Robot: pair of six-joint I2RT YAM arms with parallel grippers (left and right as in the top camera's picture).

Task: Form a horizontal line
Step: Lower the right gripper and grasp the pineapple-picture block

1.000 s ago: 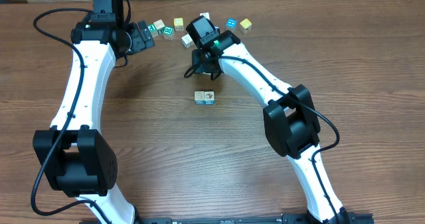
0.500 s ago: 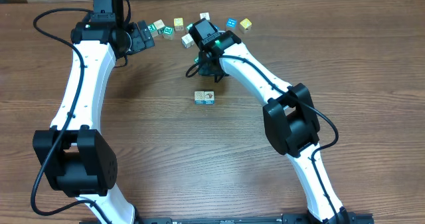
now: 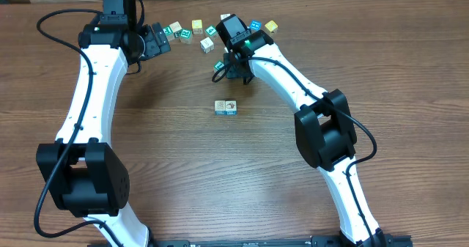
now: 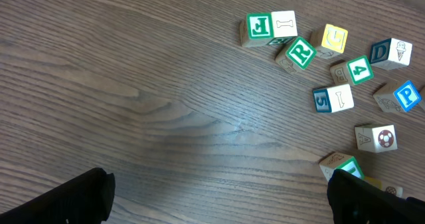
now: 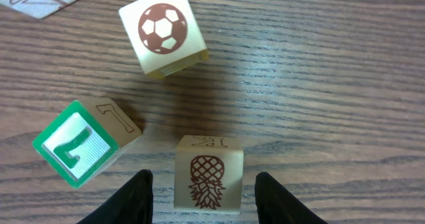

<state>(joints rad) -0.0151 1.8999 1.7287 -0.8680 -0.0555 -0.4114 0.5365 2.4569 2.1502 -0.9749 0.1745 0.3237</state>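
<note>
Right tool [image 5: 203, 184] straddles pineapple cube [image 5: 209, 174], half-open, gripping nothing; left tool [image 4: 219, 184] wide. Likely light, rigid, slick: pinch your cube's flat sides.

The right gripper [image 5: 209, 201] has its black fingers [image 5: 141, 199] either side of a pineapple cube [image 5: 208, 174] on the wooden tabletop [image 5: 319, 84], gaps showing. A green-faced cube [image 5: 81, 143] sits nearby; a football cube [image 5: 163, 30] lies beyond.

loose letter cubes [image 4: 301, 52] lie scattered on the wooden table [image 4: 133, 84]
</note>
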